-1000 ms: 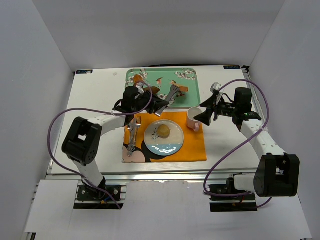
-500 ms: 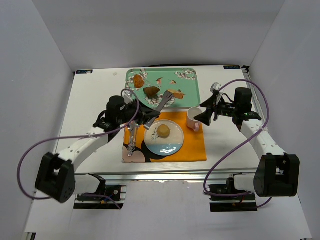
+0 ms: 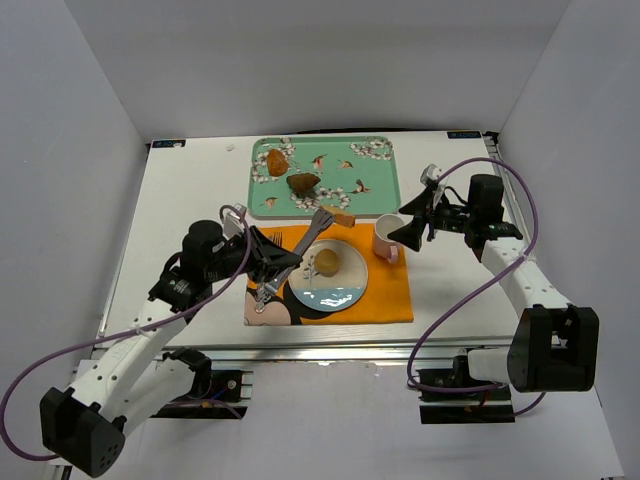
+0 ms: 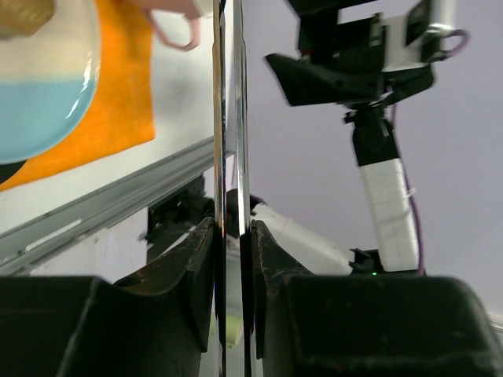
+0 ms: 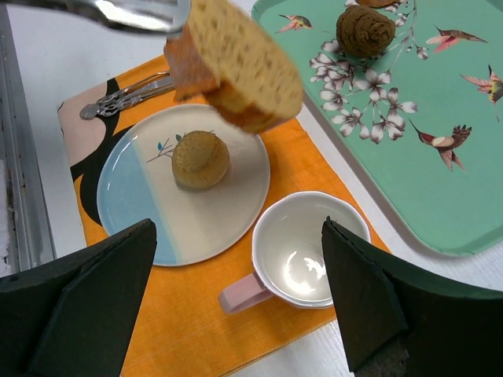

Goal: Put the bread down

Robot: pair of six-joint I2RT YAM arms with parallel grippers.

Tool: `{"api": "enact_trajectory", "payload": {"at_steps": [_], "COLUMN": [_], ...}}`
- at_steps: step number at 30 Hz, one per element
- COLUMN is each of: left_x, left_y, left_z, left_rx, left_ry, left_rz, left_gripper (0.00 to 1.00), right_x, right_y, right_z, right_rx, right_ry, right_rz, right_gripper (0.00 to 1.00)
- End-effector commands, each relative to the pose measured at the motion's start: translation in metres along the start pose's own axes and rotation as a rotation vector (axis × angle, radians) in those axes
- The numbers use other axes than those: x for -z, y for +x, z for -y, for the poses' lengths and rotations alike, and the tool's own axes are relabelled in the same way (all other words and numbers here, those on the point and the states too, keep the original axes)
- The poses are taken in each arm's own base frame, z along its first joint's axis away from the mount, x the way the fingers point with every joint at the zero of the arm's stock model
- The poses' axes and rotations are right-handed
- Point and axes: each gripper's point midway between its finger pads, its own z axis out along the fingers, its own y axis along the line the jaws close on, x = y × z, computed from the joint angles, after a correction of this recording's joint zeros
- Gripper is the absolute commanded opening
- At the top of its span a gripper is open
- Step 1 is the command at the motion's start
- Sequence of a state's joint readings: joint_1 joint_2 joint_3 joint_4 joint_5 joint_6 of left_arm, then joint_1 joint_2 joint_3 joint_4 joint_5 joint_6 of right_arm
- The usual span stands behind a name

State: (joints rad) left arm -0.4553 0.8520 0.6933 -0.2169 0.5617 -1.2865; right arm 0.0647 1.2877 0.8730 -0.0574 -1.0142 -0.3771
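Note:
My left gripper (image 3: 258,262) (image 4: 232,236) is shut on metal tongs (image 3: 303,243) (image 4: 231,118). The tongs' tips pinch a slice of bread (image 3: 343,217) (image 5: 236,67) and hold it in the air above the far edge of the blue-and-cream plate (image 3: 345,292) (image 5: 134,196). A round muffin (image 3: 327,262) (image 5: 200,157) sits on the plate. Two more breads (image 3: 277,160) (image 3: 303,183) lie on the green tray (image 3: 375,180) (image 5: 409,133). My right gripper (image 3: 410,232) (image 5: 240,275) is open and empty, just above the pink cup (image 3: 387,236) (image 5: 310,247).
The plate and cup stand on an orange placemat (image 3: 385,295). A fork and a spoon (image 3: 266,288) lie on its left side, beside the plate. The tray lies behind the placemat. White walls enclose the table.
My left arm has drawn back toward the near edge, carrying the tongs and the bread slice from over the tray to over the plate's far edge. The right arm has not moved.

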Motion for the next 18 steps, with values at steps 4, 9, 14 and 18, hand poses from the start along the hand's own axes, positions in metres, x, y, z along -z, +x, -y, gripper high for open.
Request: {"api": "enact_trajectory", "payload": {"at_steps": [4,9,14,18], "left_x": [0.000,-0.004,-0.004,0.000], "left_y": [0.020,0.029,0.037,0.041], "left_z": [-0.033,-0.046,-0.058,-0.063], "left_rx": [-0.002,-0.007,-0.017,-0.019], "left_ry": [-0.094,-0.124,-0.170,-0.201], "left_rz": [-0.086,-0.130,-0.169,-0.189], "left_gripper": [0.00,0.00,0.00,0.04], "right_x": [0.003,0.003,0.003,0.002], "right_y": [-0.021,-0.020,-0.021,-0.020], "right_z": [0.003,0.003,0.003,0.004], "right_rx": [0.051,0.050,0.048,0.047], "right_ry": [-0.012,-0.010,-0.010,-0.010], "right_rz": [0.033,0.030,0.030,0.029], "right_gripper": [0.89,0.89,0.89,0.89]}}
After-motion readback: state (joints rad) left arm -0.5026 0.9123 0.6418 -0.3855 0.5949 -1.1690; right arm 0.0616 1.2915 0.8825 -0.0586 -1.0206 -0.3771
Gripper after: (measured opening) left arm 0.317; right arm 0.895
